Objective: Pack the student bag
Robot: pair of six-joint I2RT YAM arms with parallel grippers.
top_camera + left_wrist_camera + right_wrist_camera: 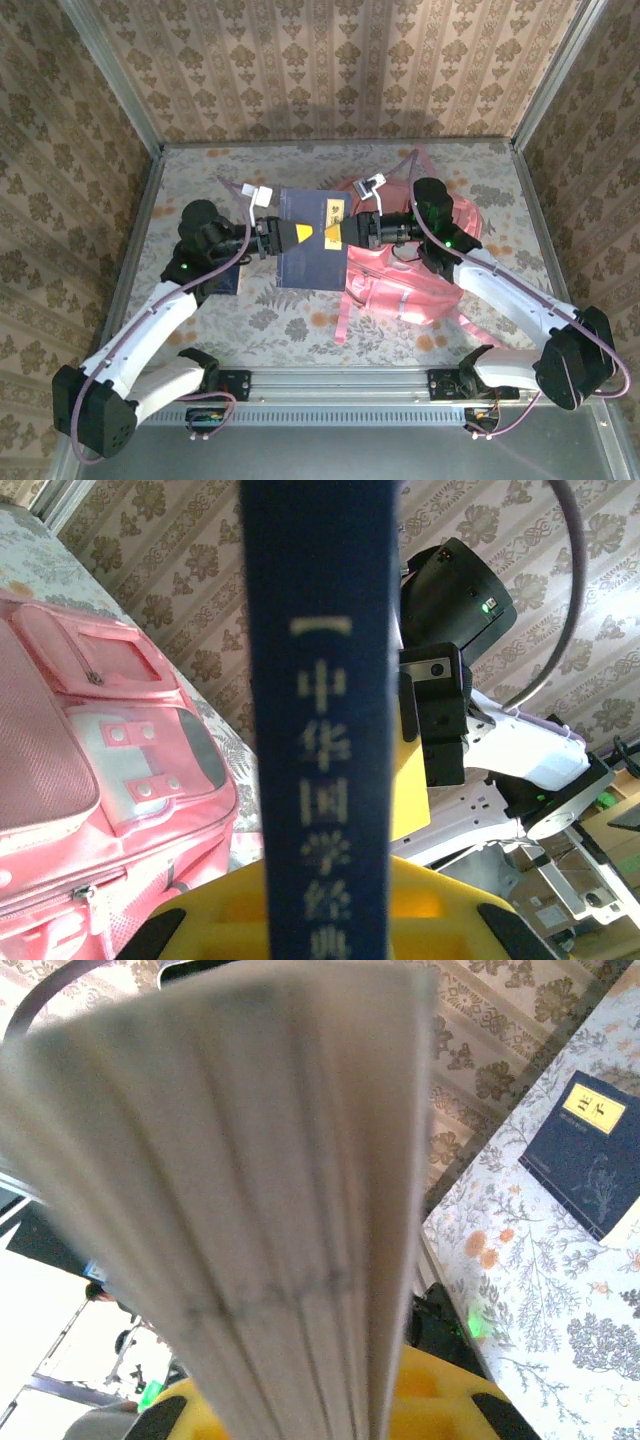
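Beside soft pink bag (400, 285), flat navy book (305, 265)

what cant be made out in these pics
- Top view: whether the student bag is unzipped; the right arm and the held blue book cover part of it.
- Left wrist: the blue book's spine lettering is blurred and cut off by the bottom edge.
- Right wrist: its page edges blur up close; a second book on the table is cut by the right edge.
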